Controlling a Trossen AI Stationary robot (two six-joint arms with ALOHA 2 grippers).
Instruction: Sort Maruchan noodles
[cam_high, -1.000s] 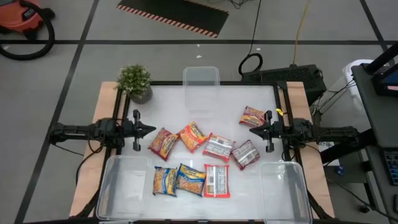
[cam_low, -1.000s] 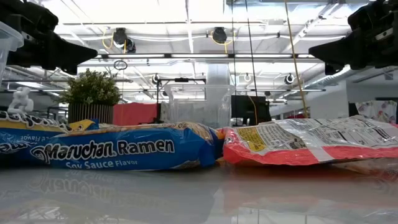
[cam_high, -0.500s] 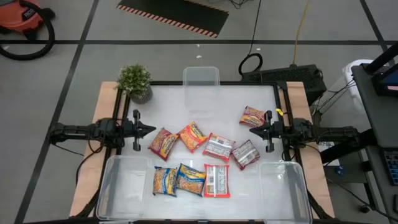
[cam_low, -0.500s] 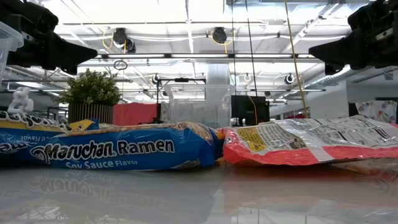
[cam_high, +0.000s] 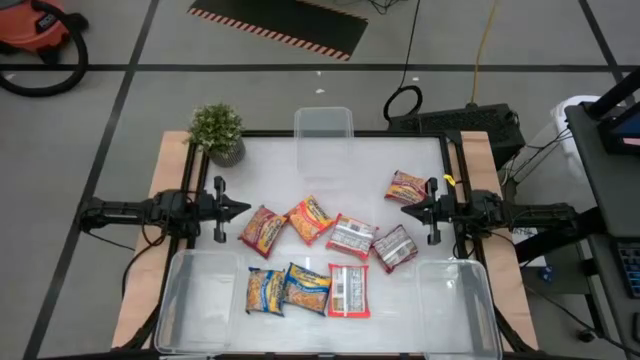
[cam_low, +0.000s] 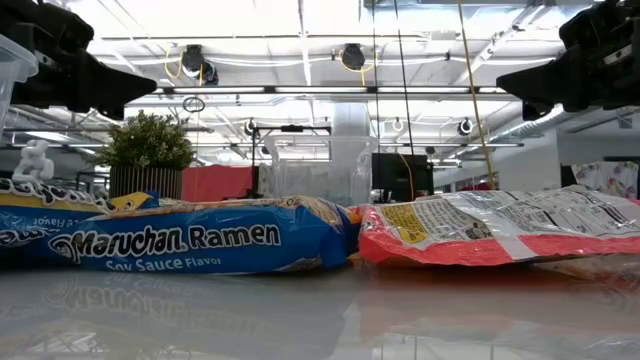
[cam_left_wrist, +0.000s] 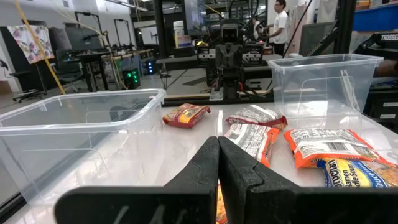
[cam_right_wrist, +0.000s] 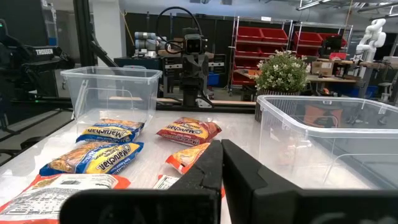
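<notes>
With both end effectors closed and empty, the red-orange packet (cam_high: 263, 230) lies on the table (cam_high: 350, 165) just inboard of the left end effector (cam_high: 243, 208), nearer it than the right end effector (cam_high: 408, 209).

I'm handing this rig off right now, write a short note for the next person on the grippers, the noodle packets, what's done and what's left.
Left gripper: shut, holding nothing, at the left edge of the table, pointing inward.
Right gripper: shut, holding nothing, at the right edge, pointing inward.
Noodle packets: eight, all loose on the table between the arms. One lies apart near the right gripper; four run across the middle; two yellow-blue and one red-and-white sit at the near edge.
Clear bins: near-left bin, near-right bin and far bin hold no packets.
Done: nothing sorted.
Left: every packet.
</notes>
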